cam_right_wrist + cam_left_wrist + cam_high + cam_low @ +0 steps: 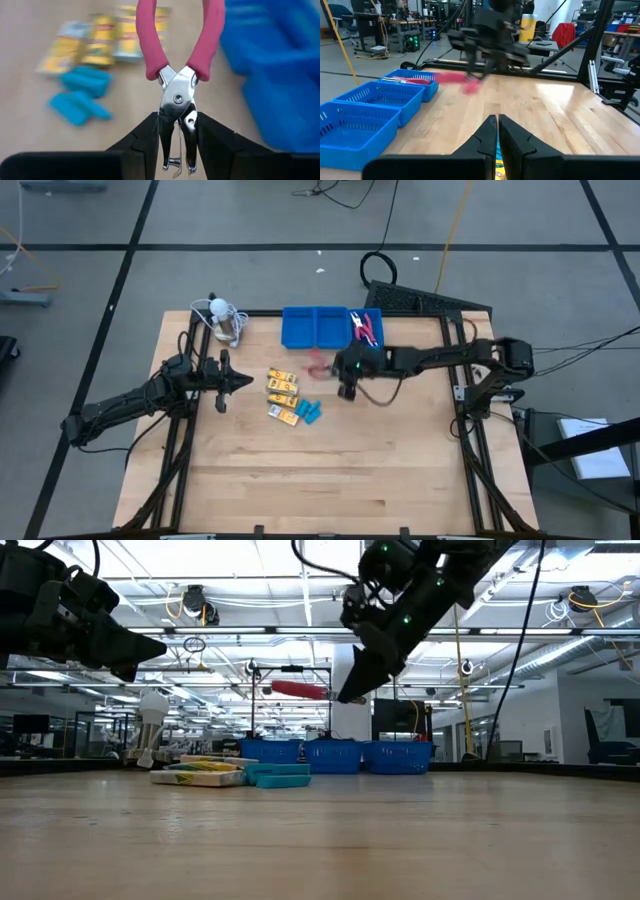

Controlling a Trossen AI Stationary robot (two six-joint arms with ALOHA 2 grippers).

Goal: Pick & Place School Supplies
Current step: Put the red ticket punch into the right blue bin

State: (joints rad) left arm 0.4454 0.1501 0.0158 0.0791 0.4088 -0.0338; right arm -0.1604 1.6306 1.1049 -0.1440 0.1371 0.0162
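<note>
Pink-handled tool point(177, 75) between right fingers point(145, 137)

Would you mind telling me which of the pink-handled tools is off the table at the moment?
The pink-handled tool clamped between the right gripper's fingers, in the air; the other pink-handled tools lie in the blue tray's end compartment.

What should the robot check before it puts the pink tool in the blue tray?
1. Right gripper shut on the pink-handled tool: ok.
2. Tool lifted off the table: ok.
3. Tool over the blue tray: not ok, it hangs beside it.
4. Left gripper shut and clear of the tray: ok.
5. Yellow packets and light-blue pieces out of the path: ok.
</note>
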